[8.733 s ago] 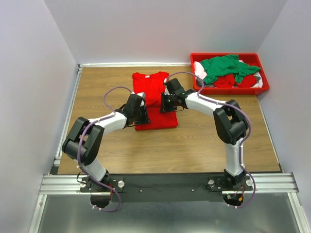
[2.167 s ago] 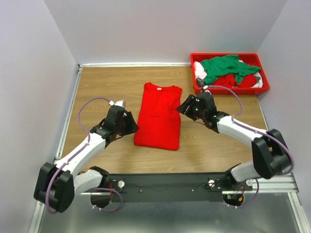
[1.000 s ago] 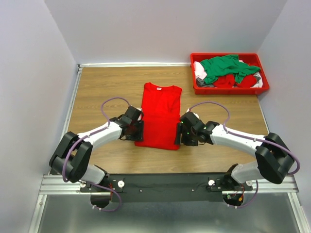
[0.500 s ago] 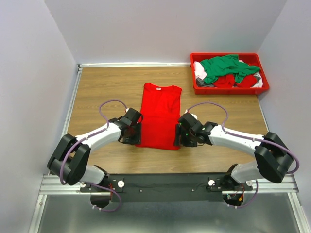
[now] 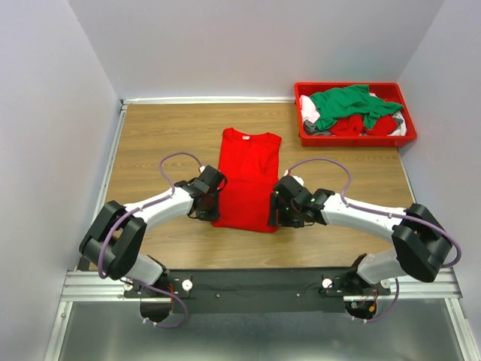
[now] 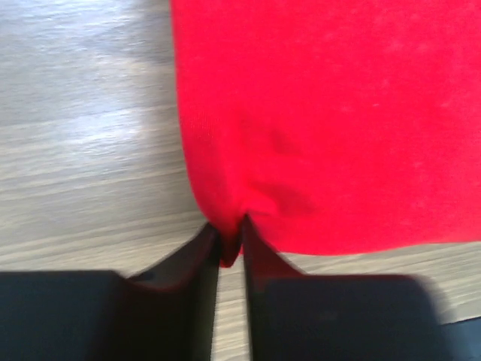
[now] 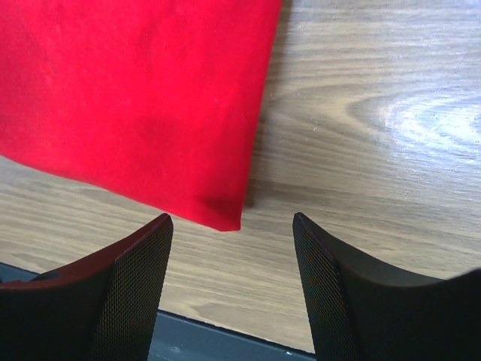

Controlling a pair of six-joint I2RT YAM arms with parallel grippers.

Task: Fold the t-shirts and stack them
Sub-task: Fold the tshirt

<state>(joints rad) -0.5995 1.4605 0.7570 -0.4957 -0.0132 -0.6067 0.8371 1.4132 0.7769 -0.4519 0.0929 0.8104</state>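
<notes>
Shirt: red t-shirt (image 5: 248, 177) lies flat on the table (image 5: 158, 135), folded lengthwise into a narrow strip. Its hem end sits between my two pincers and the collar end is well ahead of both.
L pincer: left gripper (image 6: 231, 242) is clenched on the hem corner nearest it, w/ a thin nip of red cloth between the fingers. The rest of the shirt spreads ahead of it and off to its right.
R pincer: right gripper (image 7: 230, 226) is released, fingers wide apart. The other hem corner sits just ahead of the gap, roughly centred, and nothing is grasped.
Handling: I judge it light, soft and limp w/ no stiffness. It'll sag between two grips and drag on the wood if lifted low. Not fragile. The layers can slide on each other.
Where to hold: both hem corners, biting thru all layers right at the edge, so the R side should match the L.
Risk: a shallow R bite prob catches the top layer only, and the fold opens when lifted.
Pile: green t-shirt (image 5: 349, 105) and more cloth sit in the red bin (image 5: 353, 141), well beyond the R pincer, ahead and to its right.
</notes>
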